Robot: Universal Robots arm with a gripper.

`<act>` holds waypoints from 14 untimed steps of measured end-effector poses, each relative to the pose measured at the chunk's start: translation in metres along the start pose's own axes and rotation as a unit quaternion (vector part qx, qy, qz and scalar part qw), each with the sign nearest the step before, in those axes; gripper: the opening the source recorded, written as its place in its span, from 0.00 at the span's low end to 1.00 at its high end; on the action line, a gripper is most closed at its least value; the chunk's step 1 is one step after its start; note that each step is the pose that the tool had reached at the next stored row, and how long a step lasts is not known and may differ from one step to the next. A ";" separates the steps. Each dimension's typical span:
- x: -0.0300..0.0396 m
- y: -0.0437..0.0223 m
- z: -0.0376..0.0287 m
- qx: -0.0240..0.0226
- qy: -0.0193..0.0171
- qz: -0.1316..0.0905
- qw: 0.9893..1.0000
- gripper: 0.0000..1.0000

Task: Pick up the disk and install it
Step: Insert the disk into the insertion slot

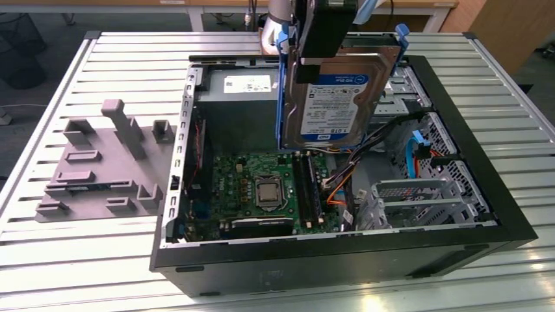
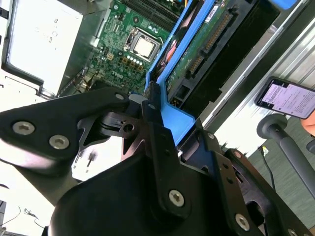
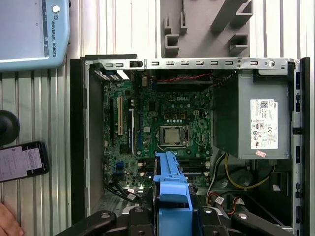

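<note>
**A robotics lab set up for computer assembly**

A slatted metal counter (image 1: pixel 104 260) carries an opened desktop computer case (image 1: pixel 347 260) with its motherboard (image 1: pixel 260 188) bare. Beside the case is a grey fixture plate (image 1: pixel 104 146) with upright blocks. A robot arm (image 1: pixel 275 29) reaches over the case. Behind stand wood-topped desks (image 1: pixel 173 2) and a wire waste basket (image 1: pixel 25 39) on the floor. In the first wrist view a phone (image 3: pixel 22 162) sits beside the case.

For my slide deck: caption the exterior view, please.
The gripper holds the disk above the motherboard of an open computer case.
</note>
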State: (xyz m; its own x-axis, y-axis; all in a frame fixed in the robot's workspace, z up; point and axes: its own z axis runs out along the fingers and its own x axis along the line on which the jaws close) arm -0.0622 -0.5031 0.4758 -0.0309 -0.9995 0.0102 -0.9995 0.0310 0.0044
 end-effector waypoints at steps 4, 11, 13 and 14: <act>0.0000 -0.0004 0.0000 0.000 0.000 0.000 1.000 0.36; 0.0000 -0.0007 0.0000 0.000 0.000 0.000 1.000 0.36; 0.0000 -0.0008 0.0000 0.000 0.000 0.000 1.000 0.36; 0.0000 -0.0008 0.0000 0.000 0.000 0.000 1.000 0.36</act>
State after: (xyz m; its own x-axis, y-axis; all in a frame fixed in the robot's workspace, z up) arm -0.0614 -0.5031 0.4758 -0.0309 -0.9995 0.0102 -0.9995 0.0310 0.0043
